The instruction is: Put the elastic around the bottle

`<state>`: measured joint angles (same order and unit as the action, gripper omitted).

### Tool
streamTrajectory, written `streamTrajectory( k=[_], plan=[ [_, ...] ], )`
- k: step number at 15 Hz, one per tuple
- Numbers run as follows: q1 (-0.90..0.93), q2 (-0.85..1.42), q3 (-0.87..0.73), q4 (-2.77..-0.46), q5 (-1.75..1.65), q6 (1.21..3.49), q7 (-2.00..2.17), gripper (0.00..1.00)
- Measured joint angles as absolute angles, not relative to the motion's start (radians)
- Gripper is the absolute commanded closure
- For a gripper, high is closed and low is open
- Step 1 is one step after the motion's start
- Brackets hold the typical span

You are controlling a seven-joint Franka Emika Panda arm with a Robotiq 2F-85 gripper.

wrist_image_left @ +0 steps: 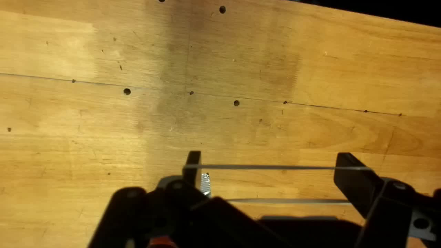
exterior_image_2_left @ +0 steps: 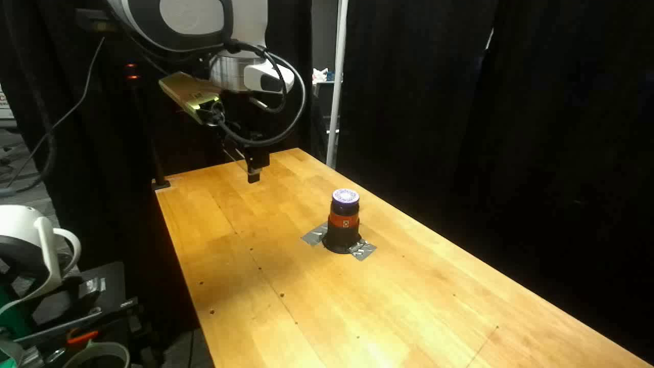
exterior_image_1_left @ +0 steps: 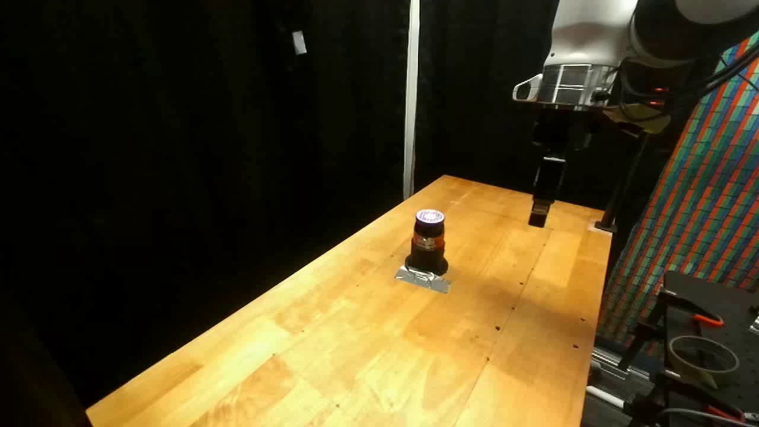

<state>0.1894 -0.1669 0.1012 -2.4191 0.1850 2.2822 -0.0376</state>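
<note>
The bottle is small and dark, with an orange band round its middle and a pale patterned top. It stands upright in both exterior views [exterior_image_1_left: 428, 242] [exterior_image_2_left: 344, 220], its dark flared foot held to the wooden table by grey tape. My gripper [wrist_image_left: 267, 159] is open, and the pale elastic [wrist_image_left: 267, 167] is stretched in a loop round its two fingers. Nothing else is between the fingers. In both exterior views the gripper [exterior_image_1_left: 538, 214] [exterior_image_2_left: 254, 176] hangs above the table, apart from the bottle, towards the arm's end. In the wrist view I cannot make out the bottle for certain.
Grey tape [exterior_image_1_left: 422, 279] sticks out flat beside the bottle's foot. A black post [exterior_image_1_left: 619, 184] stands at the table's far corner. Beside the table, a dark cart holds a tape roll [exterior_image_1_left: 704, 362] and a white kettle [exterior_image_2_left: 25, 240]. Black curtains hang behind.
</note>
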Motion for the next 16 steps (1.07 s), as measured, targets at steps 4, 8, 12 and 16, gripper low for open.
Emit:
streamTrajectory(
  k=[4, 8, 12, 16],
  plan=[
    [0.189, -0.170, 0.101, -2.411, 0.185, 2.282, -0.038, 0.00],
    [0.182, -0.158, 0.101, -2.409, 0.177, 2.282, -0.038, 0.00],
    [0.145, -0.051, 0.089, -2.300, 0.122, 2.276, -0.073, 0.00],
    [0.099, 0.133, 0.073, -2.076, 0.098, 2.233, -0.166, 0.00]
  ],
)
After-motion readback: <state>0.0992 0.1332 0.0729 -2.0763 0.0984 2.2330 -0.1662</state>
